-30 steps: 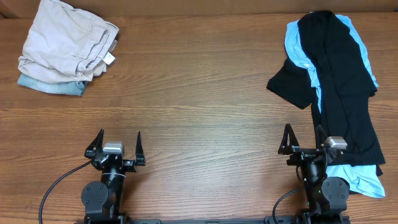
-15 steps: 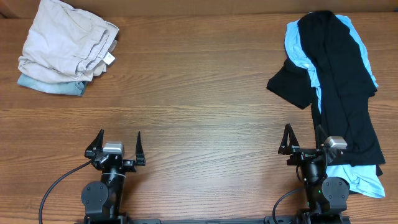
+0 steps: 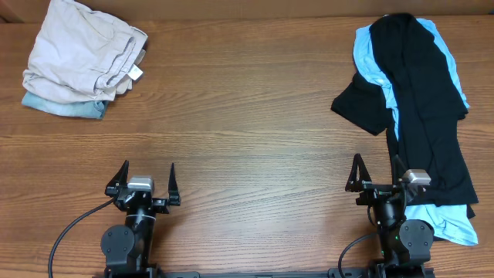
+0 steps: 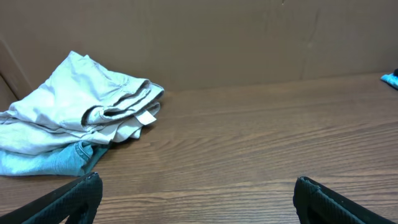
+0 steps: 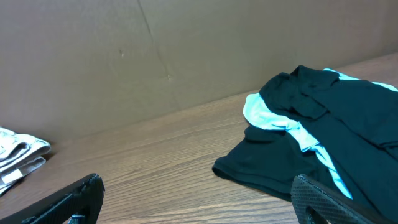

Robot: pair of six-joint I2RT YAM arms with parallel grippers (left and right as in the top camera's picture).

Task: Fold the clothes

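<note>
A loose black garment (image 3: 421, 100) lies over a light blue one (image 3: 444, 220) along the table's right side; both show in the right wrist view (image 5: 323, 137). A folded beige garment (image 3: 81, 50) sits on a folded pale blue one (image 3: 65, 106) at the far left, also in the left wrist view (image 4: 81, 106). My left gripper (image 3: 144, 184) is open and empty at the front left, far from any cloth. My right gripper (image 3: 376, 177) is open and empty at the front right, just left of the black garment's lower edge.
The wooden table (image 3: 247, 131) spans the view. A brown cardboard wall (image 4: 236, 37) stands behind the table. A black cable (image 3: 65, 235) runs from the left arm's base.
</note>
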